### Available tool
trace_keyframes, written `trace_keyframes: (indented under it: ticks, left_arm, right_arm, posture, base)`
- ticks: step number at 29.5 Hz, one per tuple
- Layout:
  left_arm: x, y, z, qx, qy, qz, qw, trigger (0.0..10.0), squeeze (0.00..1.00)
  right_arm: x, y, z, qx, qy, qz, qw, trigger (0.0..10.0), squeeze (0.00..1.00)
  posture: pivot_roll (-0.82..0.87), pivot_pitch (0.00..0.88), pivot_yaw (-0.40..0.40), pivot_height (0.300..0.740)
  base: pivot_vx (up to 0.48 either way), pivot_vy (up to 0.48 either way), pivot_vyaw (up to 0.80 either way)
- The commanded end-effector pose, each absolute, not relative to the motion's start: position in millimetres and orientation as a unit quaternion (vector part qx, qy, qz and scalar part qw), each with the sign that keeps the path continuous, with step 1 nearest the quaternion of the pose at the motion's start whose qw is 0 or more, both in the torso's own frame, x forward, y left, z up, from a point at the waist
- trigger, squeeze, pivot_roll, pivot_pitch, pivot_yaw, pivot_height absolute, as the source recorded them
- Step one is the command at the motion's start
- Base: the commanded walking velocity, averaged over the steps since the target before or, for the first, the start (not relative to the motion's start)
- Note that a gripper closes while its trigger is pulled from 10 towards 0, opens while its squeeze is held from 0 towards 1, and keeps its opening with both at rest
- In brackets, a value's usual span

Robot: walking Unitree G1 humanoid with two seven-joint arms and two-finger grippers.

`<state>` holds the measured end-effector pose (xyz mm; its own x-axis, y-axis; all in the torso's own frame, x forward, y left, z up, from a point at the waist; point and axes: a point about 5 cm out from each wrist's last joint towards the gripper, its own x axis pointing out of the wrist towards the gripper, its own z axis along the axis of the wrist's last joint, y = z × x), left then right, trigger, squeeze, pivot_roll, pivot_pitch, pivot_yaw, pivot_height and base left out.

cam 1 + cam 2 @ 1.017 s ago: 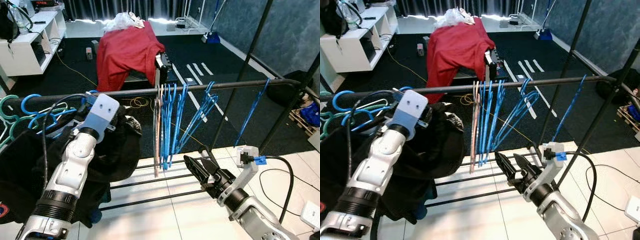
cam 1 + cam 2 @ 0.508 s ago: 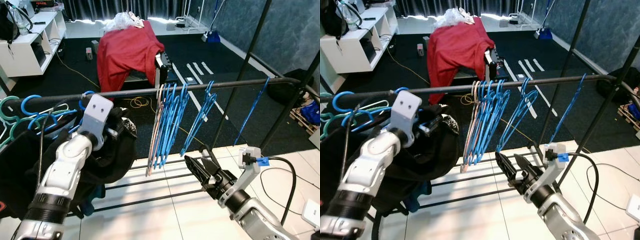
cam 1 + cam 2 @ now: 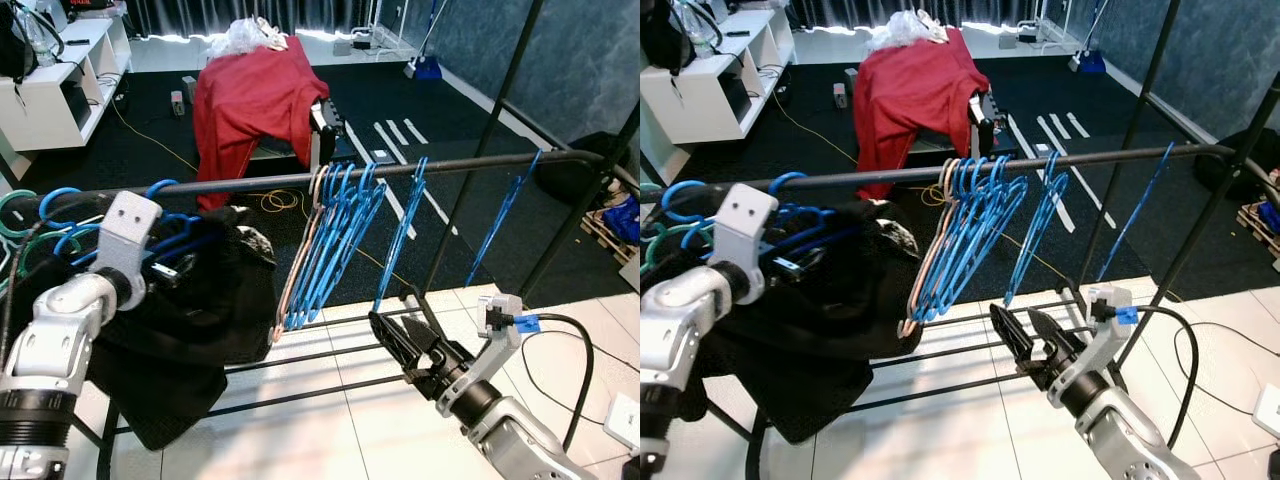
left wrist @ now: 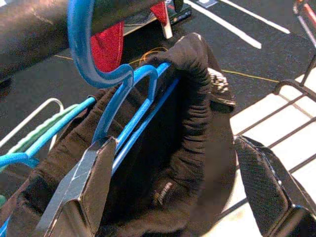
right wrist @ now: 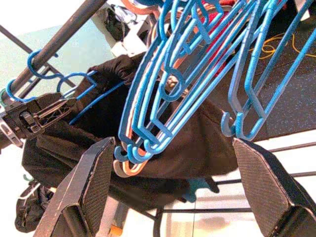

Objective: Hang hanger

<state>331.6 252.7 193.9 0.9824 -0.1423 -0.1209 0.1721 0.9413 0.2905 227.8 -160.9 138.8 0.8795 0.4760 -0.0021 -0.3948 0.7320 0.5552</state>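
A black rail (image 3: 260, 184) runs across in front of me. A blue hanger's hook (image 4: 84, 54) sits over it, with a black garment (image 3: 190, 310) hanging from that hanger. My left gripper (image 4: 173, 148) is open just short of the garment, one finger on each side, holding nothing. Further right along the rail, a bunch of blue hangers (image 3: 330, 240) swings tilted, and two single blue hangers (image 3: 400, 230) (image 3: 505, 215) hang beyond it. My right gripper (image 3: 392, 320) is open and empty, low under the rail, pointing up at the bunch (image 5: 163, 94).
Blue and teal hangers (image 3: 30, 215) crowd the rail's left end. Black rack uprights (image 3: 480, 150) rise at the right, and lower rack bars (image 3: 300, 360) cross above the white floor tiles. A red cloth (image 3: 255, 95) drapes over furniture behind. A white shelf (image 3: 55, 95) stands back left.
My left arm has moved to the left, along the rail. The bunch of blue hangers has swung, bottoms going left. The right arm has barely moved.
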Motion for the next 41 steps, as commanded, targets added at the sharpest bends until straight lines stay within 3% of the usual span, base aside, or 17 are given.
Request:
trace_keyframes:
  ticks: [1, 9, 11, 14, 22, 31, 33, 35, 36, 39, 41]
  left_arm:
    - [332.4, 259.9, 201.7, 0.164, 0.044, -0.064, 0.983, 10.0, 0.00]
    - [326.9, 254.0, 211.7, 0.150, 0.037, -0.135, 0.979, 10.0, 0.00]
    - [313.0, 259.0, 216.6, 0.203, 0.068, -0.201, 0.956, 10.0, 0.00]
    - [304.5, 264.9, 221.7, 0.238, 0.091, -0.225, 0.941, 10.0, 0.00]
    - [310.0, 287.1, 241.8, 0.248, 0.077, -0.143, 0.955, 10.0, 0.00]
    - [314.3, 281.8, 229.0, 0.238, 0.102, -0.131, 0.957, 10.0, 0.00]
    - [315.5, 274.5, 221.5, 0.225, 0.113, -0.141, 0.957, 10.0, 0.00]
    - [318.4, 236.6, 195.3, 0.176, 0.136, -0.195, 0.955, 10.0, 0.00]
    - [318.4, 236.6, 195.3, 0.176, 0.136, -0.195, 0.955, 10.0, 0.00]
    - [318.4, 191.5, 177.4, 0.111, 0.143, -0.252, 0.951, 10.0, 0.00]
    - [318.4, 191.5, 177.4, 0.111, 0.143, -0.252, 0.951, 10.0, 0.00]
  right_arm:
    - [226.3, -161.3, 139.8, 0.284, 0.073, 0.232, 0.927, 10.0, 0.00]
    - [225.3, -160.6, 140.3, 0.286, 0.073, 0.230, 0.927, 10.0, 0.00]
    - [224.7, -160.3, 140.1, 0.288, 0.073, 0.230, 0.927, 10.0, 0.00]
    - [224.3, -160.2, 140.0, 0.289, 0.073, 0.231, 0.926, 10.0, 0.00]
    - [224.2, -159.7, 139.8, 0.290, 0.074, 0.232, 0.926, 10.0, 0.00]
    - [224.1, -159.1, 139.6, 0.291, 0.075, 0.232, 0.925, 10.0, 0.00]
    - [224.0, -159.0, 139.6, 0.291, 0.076, 0.233, 0.925, 10.0, 0.00]
    - [223.4, -158.8, 139.7, 0.292, 0.075, 0.232, 0.925, 10.0, 0.00]
    - [223.4, -158.8, 139.7, 0.292, 0.075, 0.232, 0.925, 10.0, 0.00]
    - [223.0, -158.7, 139.5, 0.293, 0.075, 0.231, 0.925, 10.0, 0.00]
    - [223.0, -158.7, 139.5, 0.293, 0.075, 0.231, 0.925, 10.0, 0.00]
  posture:
    - [-0.11, 0.107, -0.009, 0.740]
    - [-0.11, 0.109, -0.006, 0.740]
    - [-0.10, 0.113, -0.005, 0.740]
    - [-0.10, 0.116, -0.006, 0.740]
    - [-0.09, 0.114, -0.009, 0.740]
    - [-0.09, 0.111, -0.007, 0.740]
    - [-0.09, 0.111, -0.007, 0.740]
    - [-0.10, 0.106, -0.001, 0.740]
    - [-0.10, 0.106, -0.001, 0.740]
    - [-0.09, 0.103, 0.002, 0.740]
    - [-0.09, 0.103, 0.002, 0.740]
  base:
    - [0.000, 0.000, 0.00]
    - [0.000, 0.000, 0.00]
    - [0.000, 0.000, 0.00]
    - [0.000, 0.000, 0.00]
    - [0.000, 0.000, 0.00]
    - [0.000, 0.000, 0.00]
    - [0.000, 0.000, 0.00]
    - [0.000, 0.000, 0.00]
    - [0.000, 0.000, 0.00]
    - [0.000, 0.000, 0.00]
    - [0.000, 0.000, 0.00]
